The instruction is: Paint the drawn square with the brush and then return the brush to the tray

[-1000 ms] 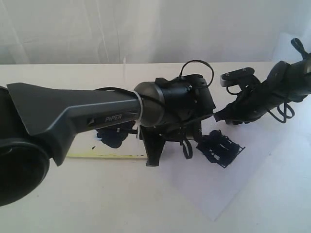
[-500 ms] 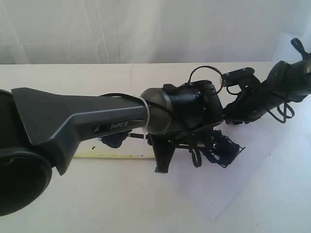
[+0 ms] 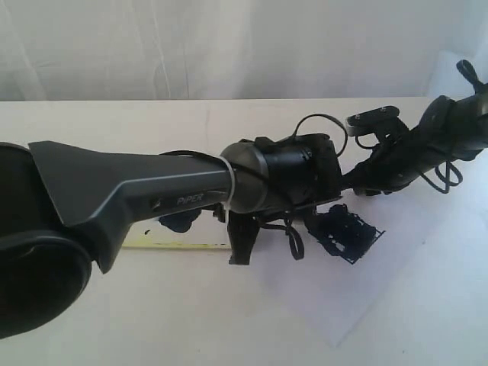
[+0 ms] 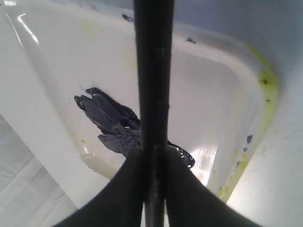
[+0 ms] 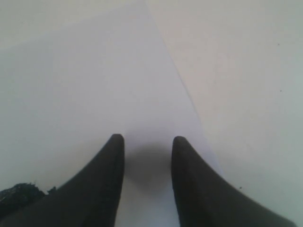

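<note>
Showing one white brand word, "PIPER", blurred yet just readable, on the grey forearm casing of the left arm (image 3: pixel 137 187) in the exterior view. Finding no other lettering, numbers or signs in either wrist view.

Left arm (image 3: pixel 152 183) low across tray (image 3: pixel 175 245)

A plain white table (image 3: pixel 152 320) carries everything, and two things lie flat on it. The tray (image 3: pixel 175 245), shallow and whitish with rounded corners, sits toward the left; from the room little more than its yellow-stained near rim shows, while close up its floor is glossy and smeared with dark paint. To the right of the tray lies a white paper sheet (image 3: pixel 358 293), turned askew so that one corner points to the front, close to the tray, though I cannot tell whether they touch.
</note>
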Robot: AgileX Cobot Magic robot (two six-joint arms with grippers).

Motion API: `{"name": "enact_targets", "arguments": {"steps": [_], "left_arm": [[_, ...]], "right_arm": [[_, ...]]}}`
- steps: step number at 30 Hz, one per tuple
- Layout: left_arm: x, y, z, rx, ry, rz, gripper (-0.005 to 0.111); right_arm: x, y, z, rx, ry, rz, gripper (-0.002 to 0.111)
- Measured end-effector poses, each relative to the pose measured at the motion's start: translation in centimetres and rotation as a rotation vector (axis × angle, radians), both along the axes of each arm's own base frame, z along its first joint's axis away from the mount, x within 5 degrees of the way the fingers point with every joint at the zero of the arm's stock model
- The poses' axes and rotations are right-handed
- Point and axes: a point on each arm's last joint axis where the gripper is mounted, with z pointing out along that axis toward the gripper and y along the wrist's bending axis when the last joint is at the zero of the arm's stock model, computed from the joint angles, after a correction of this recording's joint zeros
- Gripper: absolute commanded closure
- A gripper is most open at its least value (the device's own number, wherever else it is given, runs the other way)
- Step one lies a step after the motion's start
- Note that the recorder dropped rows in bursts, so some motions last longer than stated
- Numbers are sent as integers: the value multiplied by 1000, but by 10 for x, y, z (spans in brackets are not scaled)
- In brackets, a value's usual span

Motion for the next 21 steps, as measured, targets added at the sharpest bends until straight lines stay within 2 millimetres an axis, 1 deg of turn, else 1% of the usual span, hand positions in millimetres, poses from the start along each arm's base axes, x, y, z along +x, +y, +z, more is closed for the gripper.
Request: {"name": "enact_targets", "arguments": {"steps": [6, 11, 17, 21], "left_arm": [[-12, -6, 1, -37, 75, -11, 107], [-14, -6, 3, -46, 93, -17, 107], [-21, -7, 14, -98, 130, -13, 107], [-24, -5, 27, -124, 129, -19, 107]], "right_arm": [[0, 0, 0, 0, 0, 0, 75], [0, 0, 0, 0, 0, 0, 75], [0, 0, 0, 0, 0, 0, 75], [0, 0, 0, 0, 0, 0, 75]]}}
